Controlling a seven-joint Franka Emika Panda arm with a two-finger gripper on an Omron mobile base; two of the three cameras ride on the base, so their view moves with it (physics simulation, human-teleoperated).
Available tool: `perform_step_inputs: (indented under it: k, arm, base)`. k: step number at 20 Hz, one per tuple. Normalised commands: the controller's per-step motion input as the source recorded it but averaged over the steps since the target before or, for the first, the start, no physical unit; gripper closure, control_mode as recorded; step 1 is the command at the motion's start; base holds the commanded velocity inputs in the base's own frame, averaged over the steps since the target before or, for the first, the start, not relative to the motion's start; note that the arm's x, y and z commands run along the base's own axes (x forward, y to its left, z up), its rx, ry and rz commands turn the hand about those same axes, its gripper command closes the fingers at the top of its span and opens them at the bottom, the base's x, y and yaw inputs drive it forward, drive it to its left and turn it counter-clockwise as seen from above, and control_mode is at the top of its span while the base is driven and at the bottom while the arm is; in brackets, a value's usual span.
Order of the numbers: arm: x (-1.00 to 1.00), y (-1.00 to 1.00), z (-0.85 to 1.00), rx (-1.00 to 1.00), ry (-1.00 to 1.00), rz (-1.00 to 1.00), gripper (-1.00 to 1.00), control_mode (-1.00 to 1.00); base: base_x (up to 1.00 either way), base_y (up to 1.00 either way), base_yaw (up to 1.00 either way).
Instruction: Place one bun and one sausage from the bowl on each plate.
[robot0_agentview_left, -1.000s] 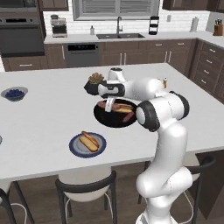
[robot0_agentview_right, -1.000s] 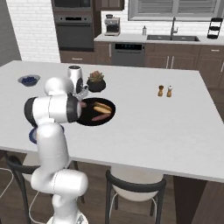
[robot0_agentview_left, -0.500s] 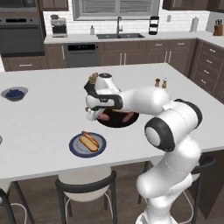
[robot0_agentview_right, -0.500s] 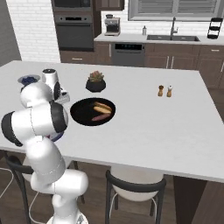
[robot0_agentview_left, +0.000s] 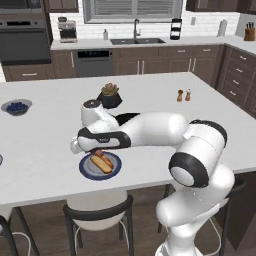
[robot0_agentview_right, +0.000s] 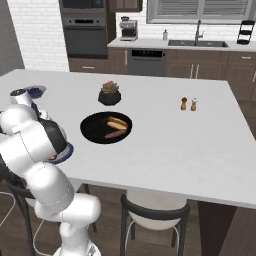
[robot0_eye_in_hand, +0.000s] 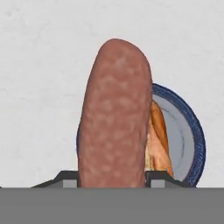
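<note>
- Since a second ago the arm has swung away from the black bowl (robot0_agentview_right: 106, 128) toward the near edge of the worktop (robot0_agentview_left: 45, 130), and the gripper (robot0_agentview_left: 98, 152) now hangs over the blue-rimmed plate (robot0_agentview_left: 114, 170), carrying a sausage (robot0_eye_in_hand: 114, 118).
- Seen from the hand, the jaws are partly closed on the sausage's lower end, one dark tip on each side of it; its long axis runs straight out along the jaws, the rounded free end pointing away from the hand.
- In the left base view only a small reddish end of the sausage peeks out under the hand, just above the plate.
- On the blue-rimmed plate lies a bun (robot0_agentview_left: 101, 162), its long axis running diagonally from upper left to lower right in the left base view. From the hand, the bun shows as an orange-brown strip just to the right of the sausage, roughly parallel with it.
- Whether the sausage touches the bun or the plate cannot be told.
- The black bowl sits farther back on the worktop, in front of the potted succulent (robot0_agentview_right: 109, 92). It holds another bun (robot0_agentview_right: 118, 121) and another sausage (robot0_agentview_right: 113, 133), both lying slantwise.
- A small bowl of blue berries (robot0_agentview_left: 16, 107) stands far to the left, and two shakers (robot0_agentview_left: 183, 95) stand toward the right.
</note>
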Motion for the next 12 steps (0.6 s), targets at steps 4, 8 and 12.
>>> perform_step_inputs:
  k: [4,8,12]
  arm:
    - [0.00,0.46,-0.22,0.00,0.11,-0.37,1.00,-1.00]
    - [0.00,0.10,-0.32,0.00,0.07,-0.35,1.00,-1.00]
    - [0.00,-0.02,-0.48,0.00,0.06,-0.31,1.00,-1.00]
  base:
    - [0.00,0.00,0.00]
    - [0.00,0.00,0.00]
    - [0.00,0.00,0.00]
